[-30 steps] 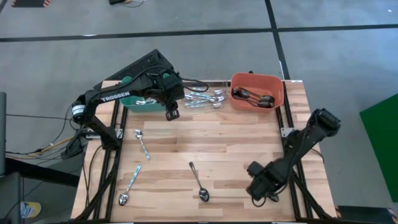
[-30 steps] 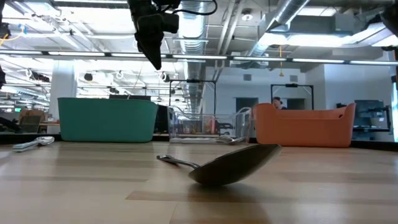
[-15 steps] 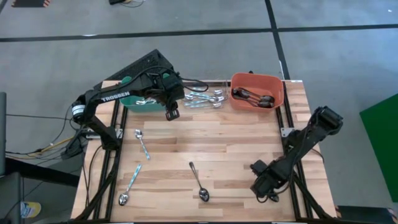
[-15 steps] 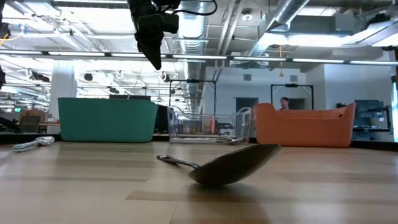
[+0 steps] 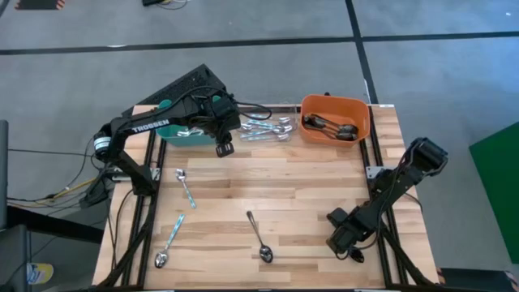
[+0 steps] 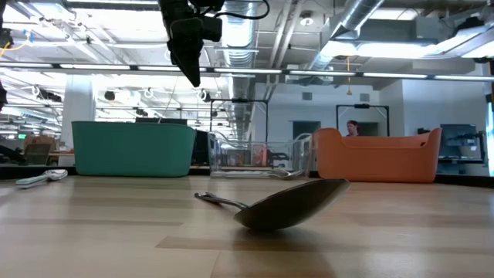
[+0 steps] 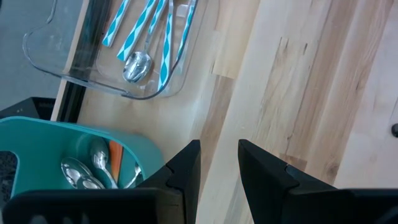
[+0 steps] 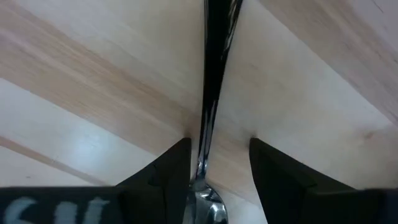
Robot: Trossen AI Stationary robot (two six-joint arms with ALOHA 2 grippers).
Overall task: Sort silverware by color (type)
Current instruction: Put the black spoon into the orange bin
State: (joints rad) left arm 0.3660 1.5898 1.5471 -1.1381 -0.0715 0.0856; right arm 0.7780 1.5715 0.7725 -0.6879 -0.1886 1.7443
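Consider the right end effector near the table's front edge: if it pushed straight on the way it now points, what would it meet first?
Probably the dark-handled spoon, which lies directly between the right end effector's open fingers, with the wooden table just beneath. How close it is stays unclear.

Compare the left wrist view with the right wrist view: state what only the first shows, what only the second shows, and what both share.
Only the left wrist view: the clear bin holding teal-handled spoons, the teal bin with spoons inside, and the left end effector open, holding nothing.

Only the right wrist view: a dark-handled spoon lying between the fingers of the open right end effector.

Both: the wooden table and that arm's own dark fingers.
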